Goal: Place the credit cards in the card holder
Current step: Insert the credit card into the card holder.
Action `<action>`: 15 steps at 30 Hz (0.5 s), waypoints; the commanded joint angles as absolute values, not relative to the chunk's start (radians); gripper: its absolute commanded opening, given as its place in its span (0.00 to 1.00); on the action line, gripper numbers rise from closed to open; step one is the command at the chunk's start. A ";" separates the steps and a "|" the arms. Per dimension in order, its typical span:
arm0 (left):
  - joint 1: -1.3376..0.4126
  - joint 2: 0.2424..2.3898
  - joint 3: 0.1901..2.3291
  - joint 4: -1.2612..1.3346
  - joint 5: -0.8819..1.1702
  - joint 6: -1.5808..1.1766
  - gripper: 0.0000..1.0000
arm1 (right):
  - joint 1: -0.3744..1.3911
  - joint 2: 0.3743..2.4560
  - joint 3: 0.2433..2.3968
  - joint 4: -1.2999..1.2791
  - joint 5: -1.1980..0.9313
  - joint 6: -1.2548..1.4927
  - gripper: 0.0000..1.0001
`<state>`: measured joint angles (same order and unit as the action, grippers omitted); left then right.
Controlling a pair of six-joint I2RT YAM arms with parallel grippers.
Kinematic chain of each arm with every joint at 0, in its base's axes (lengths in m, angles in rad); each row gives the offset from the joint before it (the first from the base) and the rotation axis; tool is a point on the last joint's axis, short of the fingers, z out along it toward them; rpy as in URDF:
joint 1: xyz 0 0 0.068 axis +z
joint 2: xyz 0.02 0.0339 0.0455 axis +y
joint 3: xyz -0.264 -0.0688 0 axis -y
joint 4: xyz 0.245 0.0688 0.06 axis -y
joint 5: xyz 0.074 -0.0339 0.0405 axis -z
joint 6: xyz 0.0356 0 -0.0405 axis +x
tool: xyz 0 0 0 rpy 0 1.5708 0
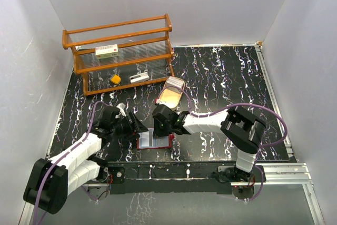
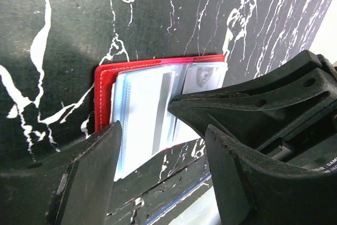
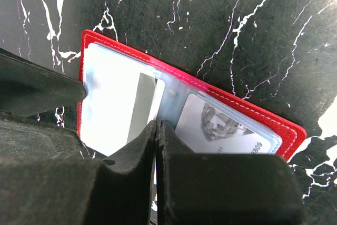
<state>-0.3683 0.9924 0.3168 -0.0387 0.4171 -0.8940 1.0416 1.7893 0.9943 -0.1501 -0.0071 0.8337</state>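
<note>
1. Close to the near edge of the black, white-veined worktop (image 1: 221, 77), a little left of centre, the card holder (image 1: 156, 140) lies opened flat. Its red cover faces down and its pale clear pockets face up.
2. The left claw (image 2: 163, 133) is set in from the left, low over the holder, with its jaws standing apart and gripping nothing. The holder's near edge shows in the gap between them. From the right wrist, one of its fingers (image 3: 47, 88) has its tip touching the left edge of the holder's left pocket.
3. The right claw (image 3: 158, 128) is set in from the right and points down at the holder's middle fold. Its jaws are pressed fully together, tips on the pockets. Whether a card edge is nipped between them cannot be told.
4. A white card (image 3: 113, 106) with a grey stripe shows in the left pocket, stripe side next to the fold. A printed card (image 3: 226, 127) with a grey emblem lies in the right pocket.
5. Further back, just right of centre, a tan oval tray (image 1: 172, 94) rests on the worktop, apart from the holder.
6. At the far left stands an orange wooden rack (image 1: 116, 26) with clear shelves. A white box (image 1: 107, 51) with a green label lies on its upper shelf. Below it are a small yellow object (image 1: 115, 79) and a small white object (image 1: 139, 78).
</note>
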 commanded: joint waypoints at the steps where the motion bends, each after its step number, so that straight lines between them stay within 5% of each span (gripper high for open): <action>1: -0.364 0.942 0.354 -0.128 0.370 -0.869 0.63 | 1.055 1.794 1.003 -0.189 0.014 0.837 0.03; 15: -0.364 0.922 0.300 -0.044 0.424 -0.919 0.63 | 1.057 1.796 1.078 -0.216 0.035 0.836 0.12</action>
<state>-0.3683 0.9436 0.3157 -0.0502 0.4007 -0.9096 1.0519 1.7863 1.0237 -0.1944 0.0048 0.8398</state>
